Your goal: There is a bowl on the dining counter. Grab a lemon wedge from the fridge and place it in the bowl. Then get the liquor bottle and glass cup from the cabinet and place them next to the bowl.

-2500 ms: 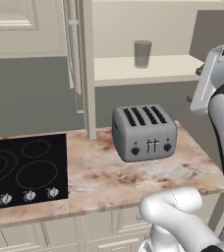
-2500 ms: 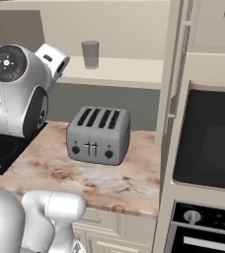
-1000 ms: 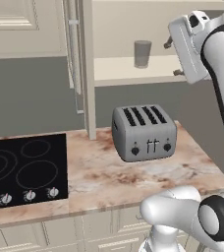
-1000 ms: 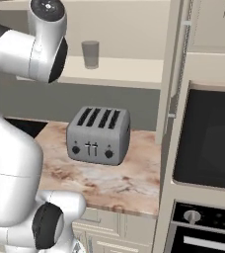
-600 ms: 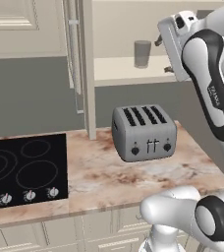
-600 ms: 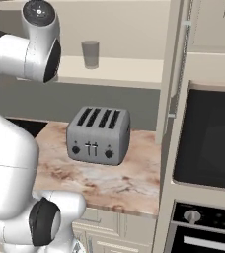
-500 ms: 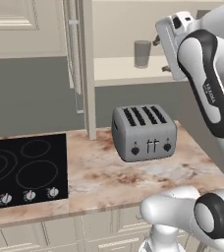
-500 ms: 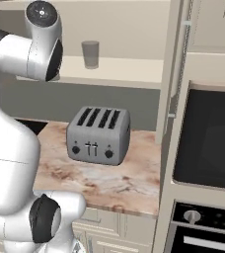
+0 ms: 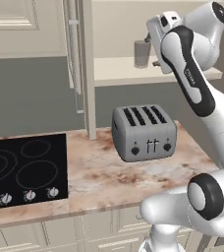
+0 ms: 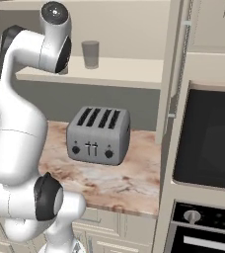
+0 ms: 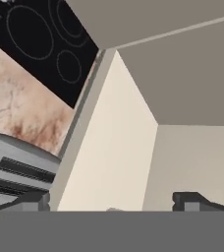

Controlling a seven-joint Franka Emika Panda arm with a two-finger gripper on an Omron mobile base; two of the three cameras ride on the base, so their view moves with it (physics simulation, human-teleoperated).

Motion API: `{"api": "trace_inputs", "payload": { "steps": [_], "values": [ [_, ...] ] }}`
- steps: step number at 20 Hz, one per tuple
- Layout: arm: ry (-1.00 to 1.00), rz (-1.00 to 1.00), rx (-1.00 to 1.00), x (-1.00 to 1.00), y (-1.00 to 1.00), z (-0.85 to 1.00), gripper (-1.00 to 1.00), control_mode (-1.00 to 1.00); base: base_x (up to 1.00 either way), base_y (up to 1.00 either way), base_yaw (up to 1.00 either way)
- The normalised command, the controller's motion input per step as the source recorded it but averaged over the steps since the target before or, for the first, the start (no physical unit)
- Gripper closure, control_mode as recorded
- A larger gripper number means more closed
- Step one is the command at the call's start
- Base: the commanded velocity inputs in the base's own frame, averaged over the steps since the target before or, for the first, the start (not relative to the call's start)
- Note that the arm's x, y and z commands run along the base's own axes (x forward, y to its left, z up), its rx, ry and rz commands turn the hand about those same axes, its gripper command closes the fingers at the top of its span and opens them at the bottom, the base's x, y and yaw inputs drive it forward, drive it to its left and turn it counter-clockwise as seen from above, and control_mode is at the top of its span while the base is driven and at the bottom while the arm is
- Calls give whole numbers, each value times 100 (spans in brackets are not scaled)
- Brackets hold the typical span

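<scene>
The arm had swung up and in over the last moments. Earlier its hand was out at the right edge of the left base view. Now the gripper (image 11: 111, 199) was up at the cabinet (image 9: 119, 69) shelf, in the upper right of that view, and its jaws stood wide with nothing in them. The glass cup (image 9: 142, 53) stood upright on the shelf, just left of the hand; it had not moved. In the right base view the cup sat at the upper middle. The toaster (image 9: 143, 132) stayed on the worktop below. I think the arm was getting ready to grab the cup. I could not see the liquor bottle.
</scene>
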Motion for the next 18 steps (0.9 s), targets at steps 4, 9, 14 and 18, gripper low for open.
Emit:
{"api": "trace_inputs", "payload": {
  "steps": [4,9,14,18],
  "values": [
    [1,-4,0,42,-5,0,-100,-100,0,0,0],
    [1,-7,0,43,-4,0,-100,-100,0,0,0],
    [4,-4,0,37,-9,0,-100,-100,0,0,0],
    [5,-2,0,31,-11,0,-100,-100,0,0,0]
  ]
}}
